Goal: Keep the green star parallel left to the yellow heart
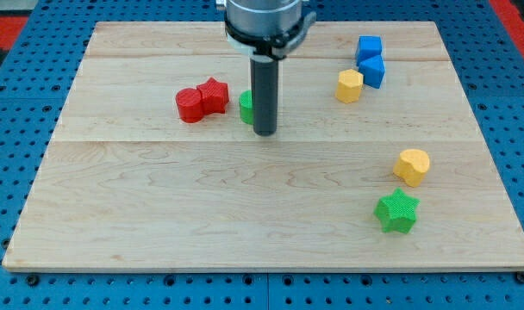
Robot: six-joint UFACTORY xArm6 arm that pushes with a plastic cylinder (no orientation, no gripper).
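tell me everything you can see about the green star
The green star is a small, chunky block, bright green, with a finely ridged, plastic-looking surface and blunt points. It lies flat on the wooden board near the view's bottom right. The yellow heart sits just above it, slightly to the view's right; whether they touch I cannot tell. So the star is below the heart, not to its left. My tip is far off, up and to the view's left.
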